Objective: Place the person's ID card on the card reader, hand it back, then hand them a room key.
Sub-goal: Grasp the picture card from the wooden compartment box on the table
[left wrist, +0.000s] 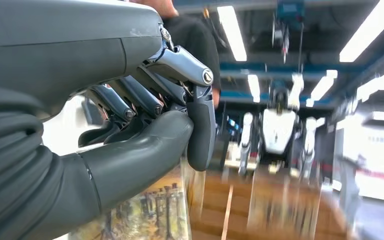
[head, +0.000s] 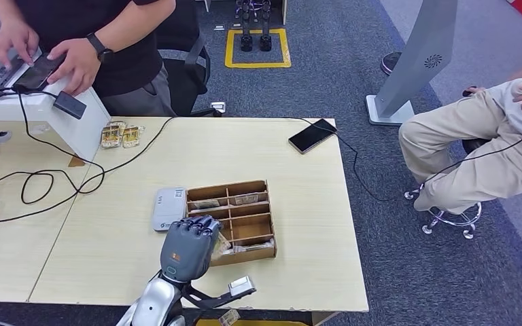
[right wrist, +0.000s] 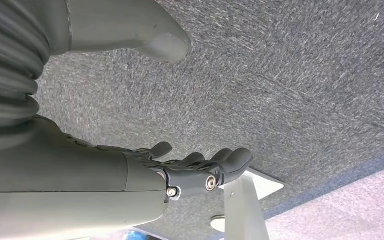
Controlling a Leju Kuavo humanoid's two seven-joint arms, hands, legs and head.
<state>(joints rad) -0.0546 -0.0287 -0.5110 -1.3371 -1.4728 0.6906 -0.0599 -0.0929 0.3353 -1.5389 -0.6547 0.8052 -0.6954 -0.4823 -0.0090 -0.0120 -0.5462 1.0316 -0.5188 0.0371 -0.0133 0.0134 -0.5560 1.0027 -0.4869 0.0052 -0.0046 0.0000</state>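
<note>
In the head view our left hand (head: 189, 246) sits over the near left corner of the wooden tray (head: 264, 204) on the worktop (head: 299, 272), with the white reader (head: 168, 208) just beside the tray. A card (head: 223, 242) edge peeks out by the hand, over the tray's near compartments. We judge it to be a room key rather than the ID, though we cannot be sure. A person (head: 109, 41) stands across the worktop at a laptop.

In the left wrist view the fingers (left wrist: 200, 130) and thumb are curled together, and a printed card (left wrist: 150, 215) lies right beneath the thumb. It is pinched between thumb and fingers. Such a card should be light, thin, stiff and slick. Lying flat, it gives little to hold, so we take it by a raised edge, thumb on one face and fingers on the other, without bending it.

In the right wrist view our right hand (right wrist: 180, 172) hangs above the carpet, fingers loosely apart, holding nothing
</note>
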